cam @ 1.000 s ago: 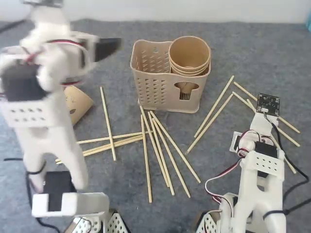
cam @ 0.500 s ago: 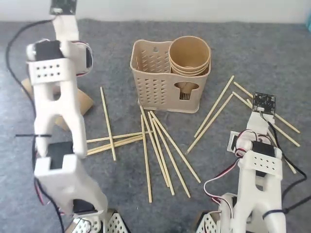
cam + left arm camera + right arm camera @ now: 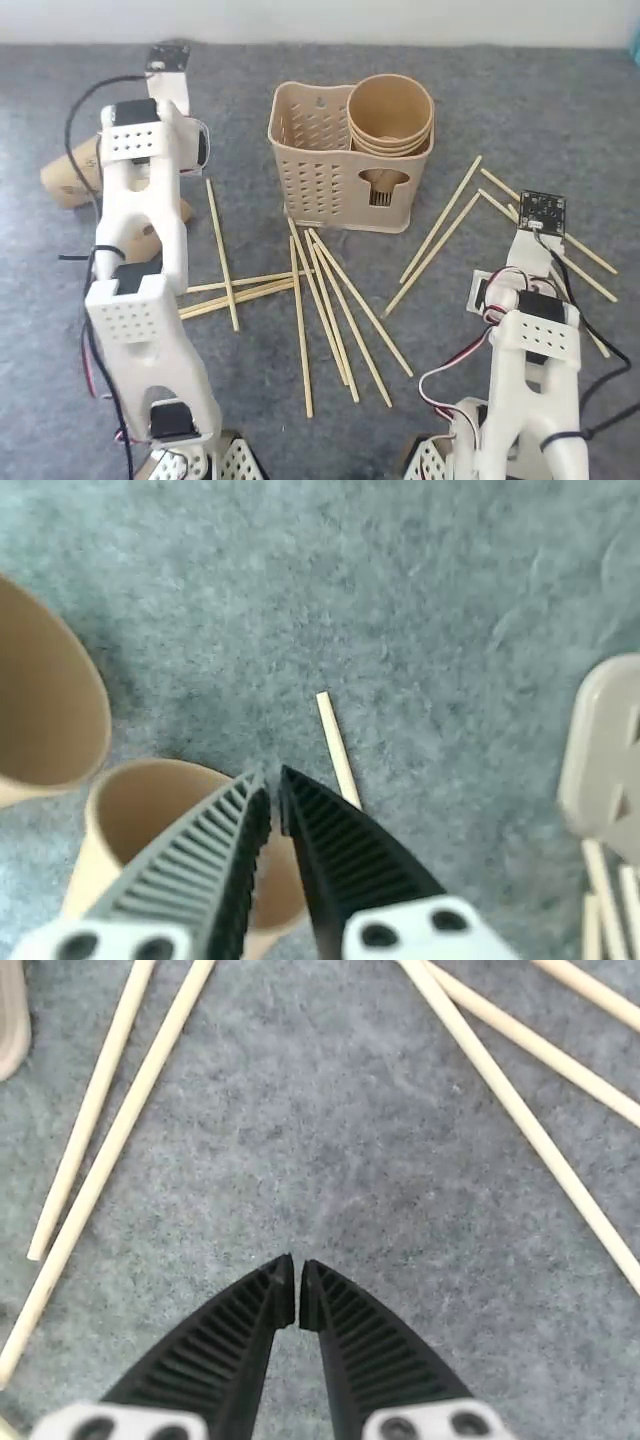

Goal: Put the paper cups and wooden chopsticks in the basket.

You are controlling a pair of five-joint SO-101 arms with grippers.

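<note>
Grey felt covers the tabletop (image 3: 500, 100), and the job on it looks, to my eye, less than half done. The basket (image 3: 315, 170) stands around the middle, toward the far edge, and a stack of paper cups (image 3: 390, 110) already sits nested in its right-hand compartment. Two more cups are left lying on their sides near the left edge: one (image 3: 50, 710) further out, the other (image 3: 130, 810) directly beneath the left claw (image 3: 272, 780). That claw hangs just over the cup's open mouth with its jaws drawn almost together, holding nothing. Every chopstick I can see is on the felt. A single one (image 3: 335, 745) lies just beside the left claw, a loose fan of them (image 3: 330, 300) spreads from the basket's foot toward the near edge, and another scatter (image 3: 440, 235) lies toward the right edge. The right claw (image 3: 297, 1270) hovers over bare felt among that scatter, tips pinched together and empty. So the two stray cups and all the chopsticks remain to be gathered.
</note>
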